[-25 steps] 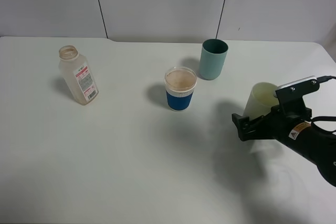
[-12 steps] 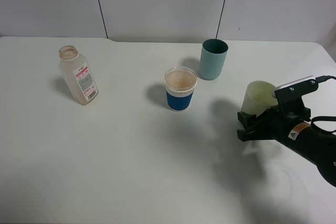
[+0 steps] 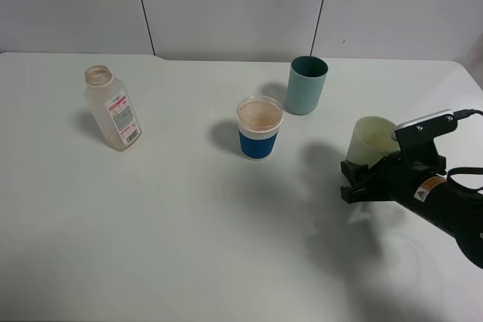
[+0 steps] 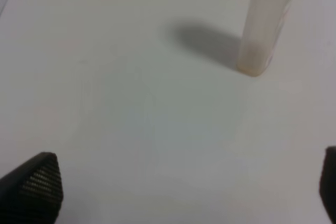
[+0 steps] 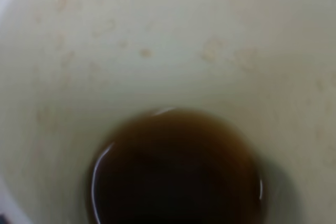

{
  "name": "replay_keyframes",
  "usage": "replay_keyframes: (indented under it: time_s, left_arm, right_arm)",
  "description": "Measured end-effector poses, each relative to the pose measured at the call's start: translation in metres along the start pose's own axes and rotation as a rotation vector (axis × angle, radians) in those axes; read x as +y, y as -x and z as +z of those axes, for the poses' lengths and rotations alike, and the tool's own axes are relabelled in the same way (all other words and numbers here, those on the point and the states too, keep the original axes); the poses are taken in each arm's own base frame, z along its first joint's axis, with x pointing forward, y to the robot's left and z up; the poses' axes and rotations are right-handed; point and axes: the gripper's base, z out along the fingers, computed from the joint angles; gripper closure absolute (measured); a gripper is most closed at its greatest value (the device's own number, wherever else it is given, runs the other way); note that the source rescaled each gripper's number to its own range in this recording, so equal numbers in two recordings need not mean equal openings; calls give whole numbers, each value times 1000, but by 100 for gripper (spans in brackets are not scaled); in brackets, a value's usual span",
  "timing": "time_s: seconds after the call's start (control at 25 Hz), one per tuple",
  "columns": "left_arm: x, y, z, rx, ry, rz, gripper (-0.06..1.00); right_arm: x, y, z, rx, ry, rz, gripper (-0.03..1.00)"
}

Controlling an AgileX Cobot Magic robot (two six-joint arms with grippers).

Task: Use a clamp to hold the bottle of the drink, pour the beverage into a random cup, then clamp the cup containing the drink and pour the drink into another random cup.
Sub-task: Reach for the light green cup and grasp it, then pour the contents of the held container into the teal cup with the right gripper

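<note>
Bulky black arm (image 3: 454, 215) behind the right claw (image 3: 359, 180); of the left claw (image 4: 181, 184), only dark tips in view.

Matte black and dark-grey casing just behind the right claw, blocky and angular. Above it, a black bracket (image 3: 417, 141) capped by a slim white bar (image 3: 427, 120). Thin black cable (image 3: 472, 112) off the bar's end farthest from the claw. Second dark cable (image 3: 463, 173) farther back along the casing. On the casing's side, a small white label with a yellow-orange warning sticker (image 3: 429, 186). Left claw: two black fingertips (image 4: 34, 187), finely ridged, with rounded corners.
</note>
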Motion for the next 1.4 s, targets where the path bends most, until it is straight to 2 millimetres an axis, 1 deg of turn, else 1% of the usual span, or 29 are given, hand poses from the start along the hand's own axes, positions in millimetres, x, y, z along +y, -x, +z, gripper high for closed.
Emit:
replay_keyframes:
  time_s: [0.08,0.32,0.44,0.6,0.72,0.92,1.08,1.2,1.36,1.4]
  left_arm:
    - [0,0,0,0,0,0,-5]
    - [0,0,0,0,0,0,-5]
    - [0,0,0,0,0,0,-5]
    - [0,0,0,0,0,0,-5]
    - [0,0,0,0,0,0,-5]
    - [0,0,0,0,0,0,-5]
    - [0,0,0,0,0,0,-5]
    - [0,0,0,0,0,0,-5]
    - [0,0,0,0,0,0,-5]
    - [0,0,0,0,0,0,-5]
  right_arm:
    - [-1,2,-1,-3,-9,31,95]
    - [-7,21,-11,-54,-48,100,95]
    - [-11,34,-20,-92,-63,125,95]
    - [-15,46,-32,-92,-81,170,95]
    - [-18,59,-40,-111,-92,218,95]
    - [-21,90,-45,-141,-78,278,95]
    - [-26,120,-39,-140,-61,286,95]
    - [-34,143,-34,-146,-56,270,95]
    - [-51,165,-32,-142,-62,288,95]
    - [-56,167,-32,-131,-65,303,95]
